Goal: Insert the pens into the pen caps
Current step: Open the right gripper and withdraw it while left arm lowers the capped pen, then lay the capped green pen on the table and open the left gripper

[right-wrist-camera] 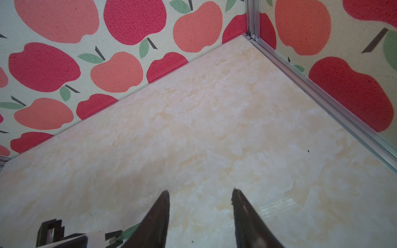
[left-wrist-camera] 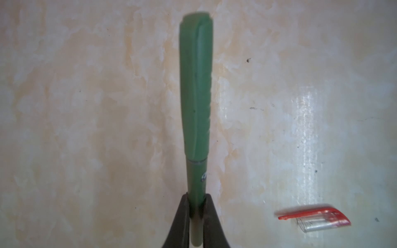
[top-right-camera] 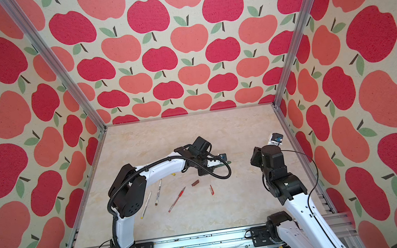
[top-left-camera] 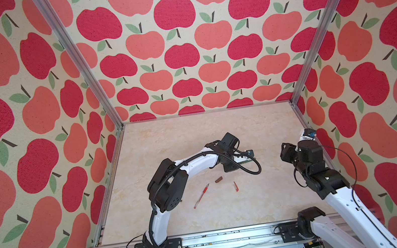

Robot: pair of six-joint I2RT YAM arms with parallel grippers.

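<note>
left gripper [left-wrist-camera: 196, 195] is clamped tight on the dark green pen [left-wrist-camera: 196, 176], low on the barrel, and the dark green cap [left-wrist-camera: 196, 85] is already seated on the far end. using the red pen [top-right-camera: 177, 199] as the anchor: the held pen hangs over the table [top-right-camera: 219, 132], back and to the right of it in both top views. the brown cap [top-right-camera: 195, 182] lies just off the red pen's tip. the red cap [top-right-camera: 211, 190] with its clip is a bit further right, touching neither. the yellow-ended white pen [top-right-camera: 146, 205] and the brown-ended white pen [top-right-camera: 158, 192] lie to its left, beside the left arm. a small yellow bit [top-right-camera: 173, 175] sits behind the red pen, probably the yellow cap, too small to be sure. the right gripper [right-wrist-camera: 199, 191] sits well right of the red pen, jaws moderately apart, nothing between them.
</note>
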